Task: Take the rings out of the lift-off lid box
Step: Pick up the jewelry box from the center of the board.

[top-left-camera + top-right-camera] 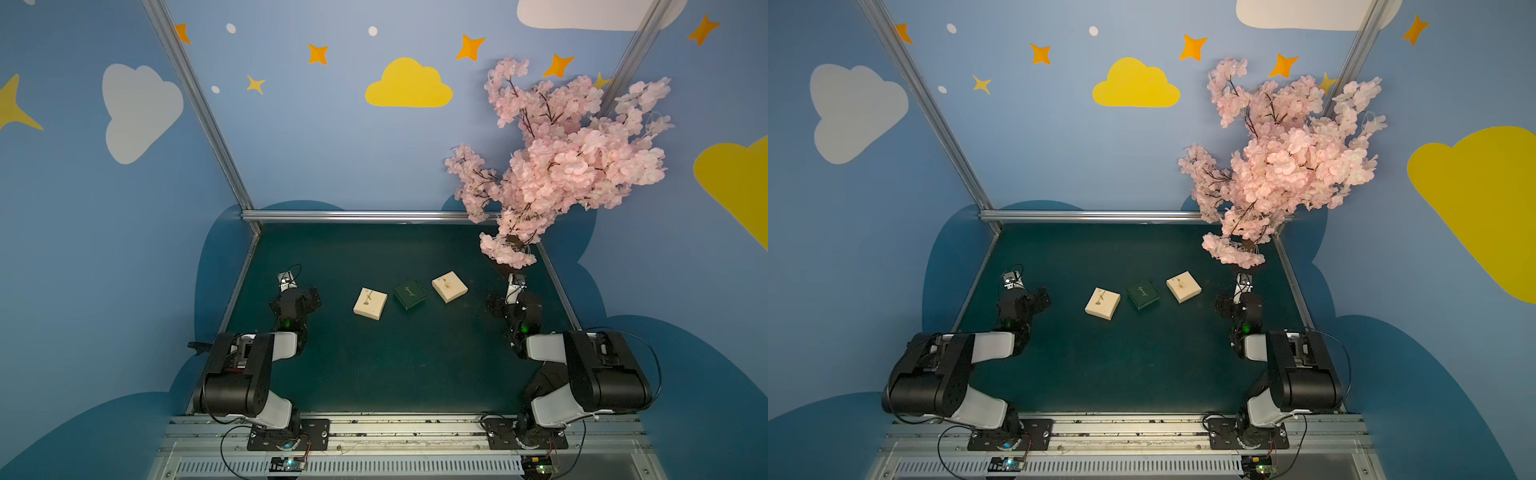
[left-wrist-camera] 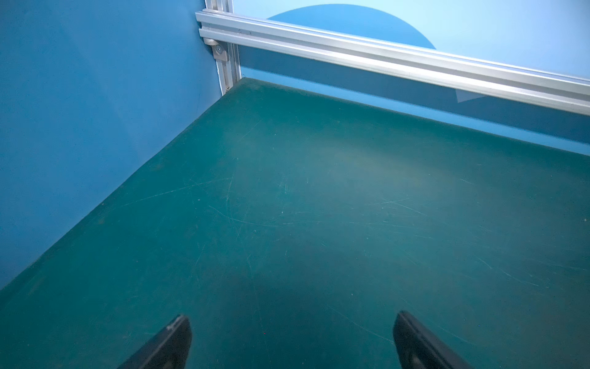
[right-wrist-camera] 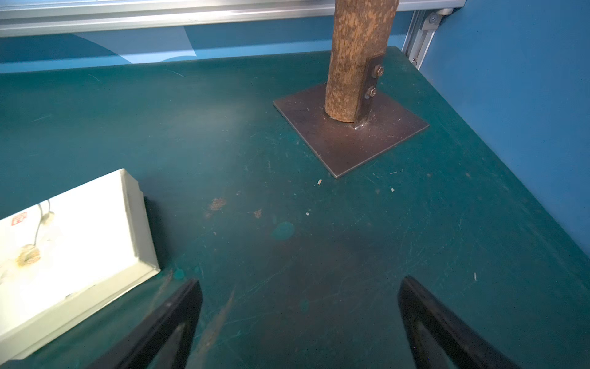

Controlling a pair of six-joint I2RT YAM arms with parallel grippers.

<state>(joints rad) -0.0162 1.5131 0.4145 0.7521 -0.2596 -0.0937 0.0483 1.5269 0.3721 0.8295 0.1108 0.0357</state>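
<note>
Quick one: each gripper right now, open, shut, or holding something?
Left gripper: open, holding nothing.
Right gripper: open, holding nothing.

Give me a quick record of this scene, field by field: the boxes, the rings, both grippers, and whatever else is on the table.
boxes: three in a row on the table: left cream box, dark green box, right cream box
box state: all three look closed
rings: none visible
left gripper: open, empty, over bare table
right gripper: open, empty, beside the right cream box, not touching it
other: pink blossom tree on a metal base plate, far right corner
</note>
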